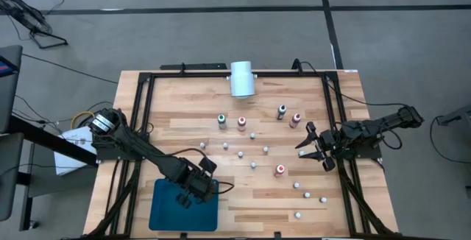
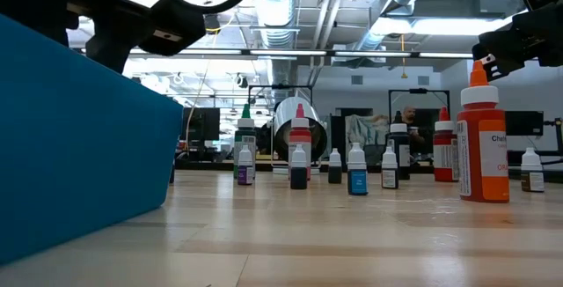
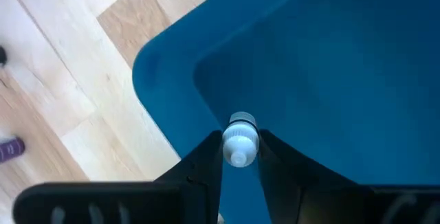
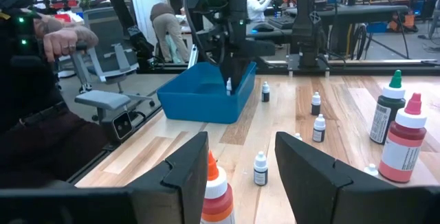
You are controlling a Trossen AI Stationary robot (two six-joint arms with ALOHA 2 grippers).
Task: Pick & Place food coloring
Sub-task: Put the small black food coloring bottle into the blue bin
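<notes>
Left gripper (image 3: pixel 239 157) is clamped narrow on one tiny white-capped food coloring bottle (image 3: pixel 240 141), hanging over the teal tray (image 3: pixel 357 66) at the near-left of the table (image 1: pixel 191 100). Bottle isn't released yet. Tray floor shows nothing else in the left wrist view, so I'd judge this as an early drop with most of the work left.

Right gripper (image 1: pixel 315 146) waits further back at the right edge, fingers spread, empty, pointed at the orange-capped bottle (image 4: pixel 214 195).

Remaining bottles (image 1: pixel 252 150) sit scattered mid-table, a dozen-plus, upright as far as I can tell. Past them, the white cylinder (image 1: pixel 241 78) lies at the far edge.

View differences:
- Only the wrist views show the held bottle; the overhead hides it under the gripper.
- Low view shows bottle heights vary, and the tray wall blocks its inside.
- Right wrist view shows people beyond the table; the overhead doesn't.
</notes>
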